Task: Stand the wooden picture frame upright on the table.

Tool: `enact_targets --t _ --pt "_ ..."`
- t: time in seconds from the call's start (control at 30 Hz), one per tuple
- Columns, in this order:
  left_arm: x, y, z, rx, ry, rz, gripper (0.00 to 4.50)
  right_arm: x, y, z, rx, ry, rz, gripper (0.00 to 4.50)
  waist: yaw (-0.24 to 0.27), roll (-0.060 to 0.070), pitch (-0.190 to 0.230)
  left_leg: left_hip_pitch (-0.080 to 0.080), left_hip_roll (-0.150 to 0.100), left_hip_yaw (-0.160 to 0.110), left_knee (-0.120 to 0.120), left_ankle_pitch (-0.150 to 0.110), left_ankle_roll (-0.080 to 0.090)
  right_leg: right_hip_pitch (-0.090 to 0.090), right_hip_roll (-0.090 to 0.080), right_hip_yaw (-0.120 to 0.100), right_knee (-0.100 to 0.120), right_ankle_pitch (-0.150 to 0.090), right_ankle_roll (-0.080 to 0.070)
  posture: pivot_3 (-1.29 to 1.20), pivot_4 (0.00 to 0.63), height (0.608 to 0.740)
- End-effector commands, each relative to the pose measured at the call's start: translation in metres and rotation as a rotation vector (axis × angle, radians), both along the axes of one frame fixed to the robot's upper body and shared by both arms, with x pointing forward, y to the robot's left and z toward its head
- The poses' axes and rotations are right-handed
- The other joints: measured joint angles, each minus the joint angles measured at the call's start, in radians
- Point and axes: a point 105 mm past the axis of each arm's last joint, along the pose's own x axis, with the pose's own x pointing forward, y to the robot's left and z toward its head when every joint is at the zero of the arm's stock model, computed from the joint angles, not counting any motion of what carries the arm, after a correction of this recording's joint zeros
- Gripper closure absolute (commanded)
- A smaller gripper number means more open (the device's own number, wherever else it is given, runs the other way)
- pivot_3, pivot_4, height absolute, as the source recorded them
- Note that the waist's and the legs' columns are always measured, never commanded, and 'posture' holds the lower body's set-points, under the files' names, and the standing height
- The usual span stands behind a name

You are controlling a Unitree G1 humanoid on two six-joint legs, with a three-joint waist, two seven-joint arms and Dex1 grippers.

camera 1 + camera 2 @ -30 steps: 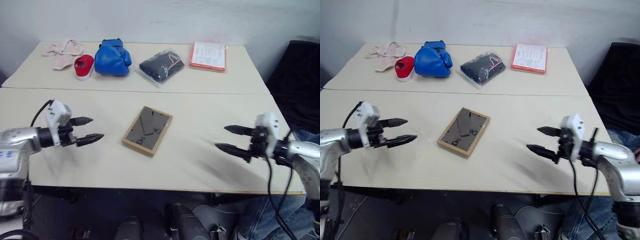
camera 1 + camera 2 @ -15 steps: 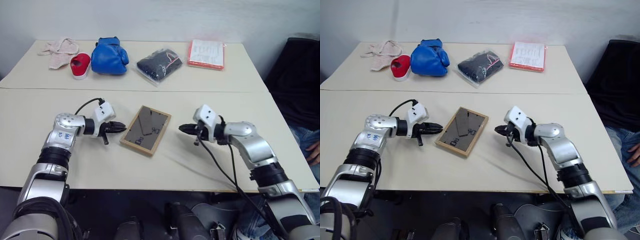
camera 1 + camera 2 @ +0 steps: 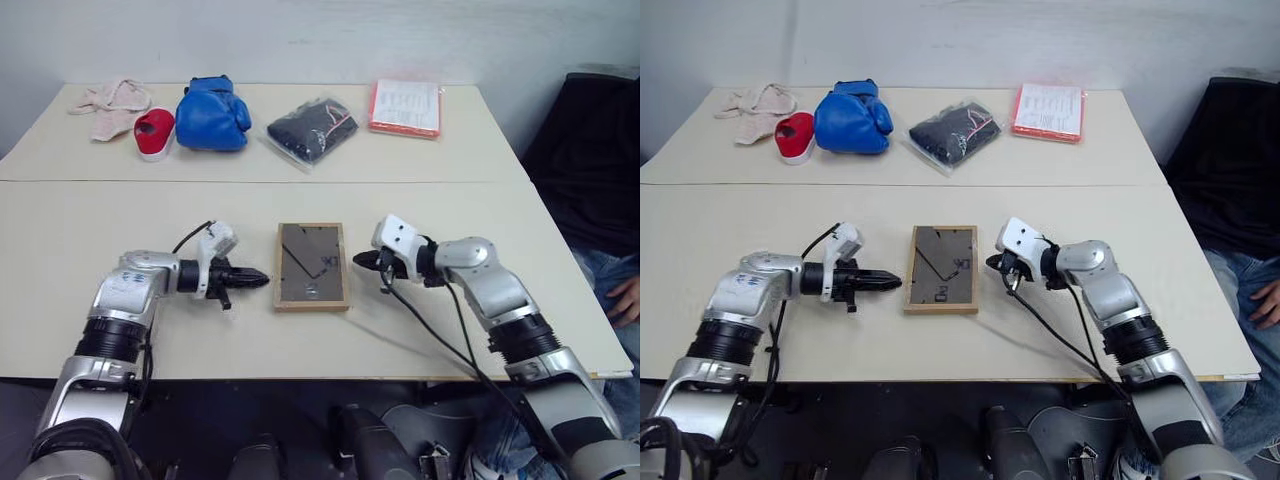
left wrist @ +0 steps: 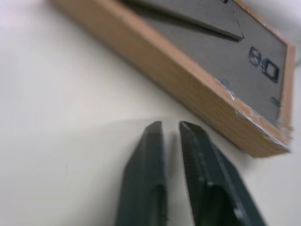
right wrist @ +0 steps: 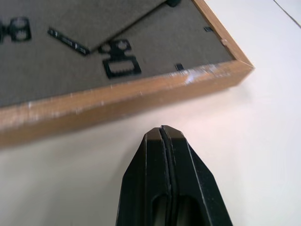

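Observation:
The wooden picture frame [image 3: 312,266] lies flat on the table [image 3: 120,215] near the front middle. Its dark grey backing faces up, with the easel flap [image 3: 306,247] folded down. My left gripper [image 3: 262,279] lies low over the table just left of the frame's left edge. In the left wrist view the frame [image 4: 225,61] sits just beyond its fingertips [image 4: 153,129], which have a narrow gap and nothing between them. My right gripper [image 3: 358,260] is shut, with its tip close to the frame's right edge [image 5: 117,101]; whether it touches I cannot tell.
Along the far section lie a pink cloth [image 3: 108,100], a red shoe-like item [image 3: 153,131], a blue boxing glove [image 3: 210,113], a black bundle in a clear bag [image 3: 312,128] and an orange-edged white packet [image 3: 405,106]. A person's hand [image 3: 628,300] and a dark seat [image 3: 590,150] are on the right.
The frame has turned from a slant to square with the table's front edge. Both grippers closed up and came in beside it. The left fingers have parted slightly since half a second ago.

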Motion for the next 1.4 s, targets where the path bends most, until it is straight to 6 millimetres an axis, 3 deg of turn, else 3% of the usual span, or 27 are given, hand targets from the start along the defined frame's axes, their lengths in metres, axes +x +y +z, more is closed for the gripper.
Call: enact_targets --t 0.03,0.17,0.3,0.5,0.7,0.8,0.93,1.07,1.17,1.4 --pt "-0.013 -0.002 0.011 -0.126 0.177 0.04 2.67 -0.013 0.009 0.002 -0.07 -0.056 0.102 4.5 0.001 0.0 0.0 0.0 0.0 0.0 0.0 0.0 0.0 0.001 0.0 0.0 0.0 0.0 0.0 0.0 0.15 0.74" --pt "-0.015 -0.01 0.015 -0.194 0.284 0.069 1.32 -0.015 0.015 -0.002 -0.098 -0.082 0.124 4.5 0.005 0.0 0.0 0.001 0.0 -0.001 0.0 0.0 0.0 0.001 0.0 0.0 -0.001 0.0 0.0 0.0 0.15 0.74" --pt "-0.016 -0.022 0.001 -0.153 0.335 0.071 0.06 -0.014 0.024 -0.005 -0.12 -0.111 0.138 4.5 0.006 0.0 0.0 0.001 -0.001 -0.001 0.001 0.0 -0.001 0.002 0.0 0.0 -0.001 0.0 0.0 0.0 0.15 0.74" --pt "-0.012 -0.05 -0.018 -0.134 0.385 0.051 0.01 -0.014 0.033 -0.009 -0.135 -0.132 0.151 4.5 0.017 0.003 -0.002 0.004 -0.001 -0.001 0.003 0.0 -0.001 0.004 -0.001 0.0 -0.001 0.0 0.0 0.0 0.15 0.74" --pt "-0.003 -0.08 -0.017 -0.192 0.403 0.031 0.01 -0.014 0.035 -0.011 -0.13 -0.132 0.148 4.5 0.034 0.004 -0.004 0.005 -0.002 -0.002 0.005 -0.001 0.001 0.007 -0.002 -0.001 -0.002 0.0 0.0 0.0 0.15 0.74" --pt "0.0 -0.084 -0.008 -0.228 0.393 0.027 0.65 -0.016 0.033 -0.012 -0.129 -0.128 0.144 4.5 0.033 0.004 -0.004 0.005 -0.002 -0.002 0.005 -0.001 0.001 0.007 -0.002 -0.001 -0.002 0.0 0.0 0.0 0.15 0.74" --pt "0.008 -0.074 0.004 -0.253 0.36 0.058 1.87 -0.016 0.028 -0.01 -0.118 -0.137 0.13 4.5 0.03 0.004 -0.004 0.004 -0.002 -0.002 0.005 -0.001 0.0 0.006 -0.002 -0.001 -0.001 0.0 0.0 0.0 0.15 0.74" --pt "0.002 -0.067 0.023 -0.297 0.332 0.02 2.93 -0.023 0.02 0.0 -0.045 -0.091 0.099 4.5 0.027 0.004 -0.004 0.003 -0.001 -0.002 0.005 -0.001 0.0 0.004 -0.002 -0.001 0.0 0.0 0.0 0.0 0.15 0.74" --pt "-0.008 -0.066 0.035 -0.307 0.297 -0.026 3.39 -0.032 0.009 0.02 0.084 0.017 0.058 3.93 0.019 0.004 -0.003 0.002 -0.001 -0.002 0.005 -0.001 -0.001 0.004 -0.002 -0.001 0.001 0.0 0.0 0.0 0.15 0.74" --pt "-0.021 -0.071 0.052 -0.322 0.226 -0.09 3.39 -0.044 0.016 0.072 0.351 0.189 0.071 1.44 0.007 0.004 -0.003 0.002 -0.001 -0.002 0.005 0.0 -0.002 0.003 -0.001 -0.001 0.001 0.0 0.0 0.0 0.15 0.74"
